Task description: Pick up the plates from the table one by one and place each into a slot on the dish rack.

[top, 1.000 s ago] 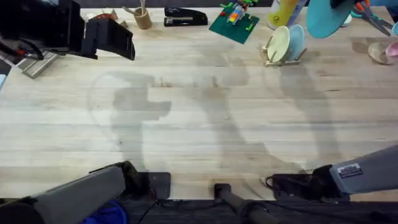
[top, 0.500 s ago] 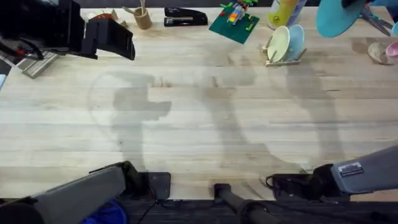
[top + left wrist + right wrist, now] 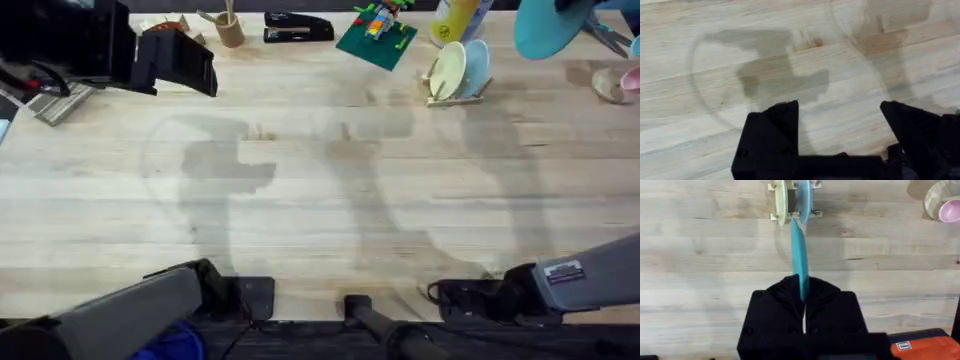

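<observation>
Transport is the step in hand: my right gripper (image 3: 803,307) is clamped on the rim of the bright turquoise-blue round plastic plate (image 3: 799,255), which I hold on edge in the air, clear of the light wooden plank table (image 3: 320,200) and just short of the small light-wood dish rack with thin upright dowels (image 3: 794,202). From overhead the plate (image 3: 545,25) hangs near the rack (image 3: 455,75), off to its right and a little behind it. The rack already holds two plates standing upright side by side: a pale yellow plate (image 3: 781,197) and a light blue plate (image 3: 804,197) next to it. I judge the next move calls for lining my plate's edge up with a free gap between dowels beside the light blue plate, keeping it vertical, then lowering it without knocking the neighbours. My left gripper (image 3: 840,142) is spread apart and empty, high over bare table well away from the rack. Beyond the rack, a clear-and-pink bowl (image 3: 945,202) stands apart.
</observation>
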